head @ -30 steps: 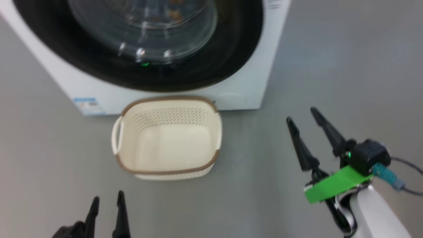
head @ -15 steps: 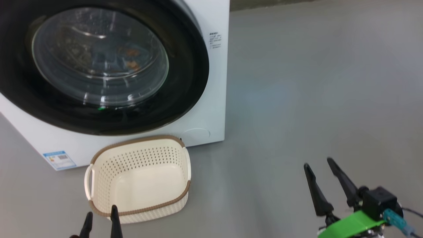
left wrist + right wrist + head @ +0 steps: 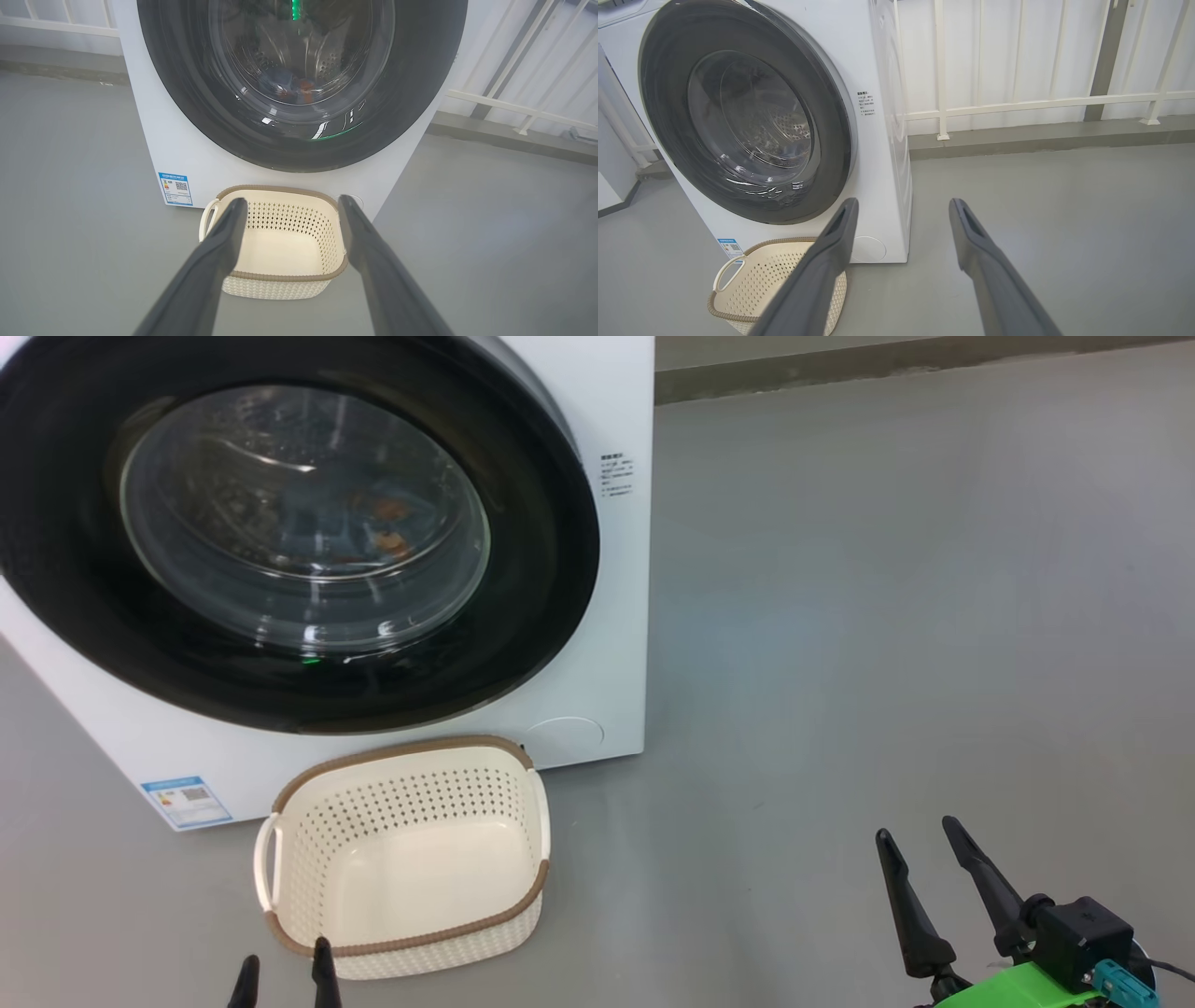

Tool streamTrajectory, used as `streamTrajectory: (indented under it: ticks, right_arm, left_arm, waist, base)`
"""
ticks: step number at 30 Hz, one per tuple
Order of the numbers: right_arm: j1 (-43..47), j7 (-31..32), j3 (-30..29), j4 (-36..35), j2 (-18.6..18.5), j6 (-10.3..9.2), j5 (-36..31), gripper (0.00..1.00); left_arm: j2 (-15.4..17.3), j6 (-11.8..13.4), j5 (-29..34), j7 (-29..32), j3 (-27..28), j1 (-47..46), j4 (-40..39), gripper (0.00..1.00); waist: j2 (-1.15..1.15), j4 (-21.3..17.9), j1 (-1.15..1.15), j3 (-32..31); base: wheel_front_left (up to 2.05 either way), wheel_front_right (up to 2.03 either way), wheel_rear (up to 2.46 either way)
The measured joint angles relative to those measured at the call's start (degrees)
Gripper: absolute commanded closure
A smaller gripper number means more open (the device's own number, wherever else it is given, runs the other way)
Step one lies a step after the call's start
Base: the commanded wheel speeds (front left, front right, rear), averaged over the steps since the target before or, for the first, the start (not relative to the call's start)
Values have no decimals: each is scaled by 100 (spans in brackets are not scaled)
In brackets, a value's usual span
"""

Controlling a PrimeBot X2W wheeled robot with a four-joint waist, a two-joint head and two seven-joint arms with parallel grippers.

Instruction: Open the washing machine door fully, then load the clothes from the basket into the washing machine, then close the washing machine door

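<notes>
Our left gripper [image 3: 286, 952] has its two dark fingers spread wide and holds nothing, its tips showing at the near rim of the cream perforated basket [image 3: 401, 807], which stands on the grey floor [image 3: 887, 616] just in front of the white washing machine [image 3: 616, 644], below the door and near the blue label sticker [image 3: 185, 801]. Our right gripper [image 3: 915, 828] is likewise wide apart and bare, well off to the right above the floor. The washing machine door [image 3: 532, 644] sits shut, and through its glass we make out the clothes [image 3: 378, 518], blue with orange patches, in the drum
</notes>
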Motion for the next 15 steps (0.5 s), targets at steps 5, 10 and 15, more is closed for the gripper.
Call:
streamTrajectory:
  ticks: [5,10,15]
  right_arm:
    - [-3,0,31,0,7,0,-7,0]
    - [-4,0,53,7,22,0,-7,0]
    - [35,2,90,305,68,0,-7,100]
  left_arm:
    - [1,51,36,-1,62,1,-27,0]
    - [1,93,69,-1,59,5,-96,0]
    - [-45,92,62,8,22,91,141,100]
  waist:
    - [0,130,0,3]
    - [0,277,0,4]
    - [0,314,0,3]
  base:
    - [0,0,0]
    - [0,0,0]
    - [0,0,0]
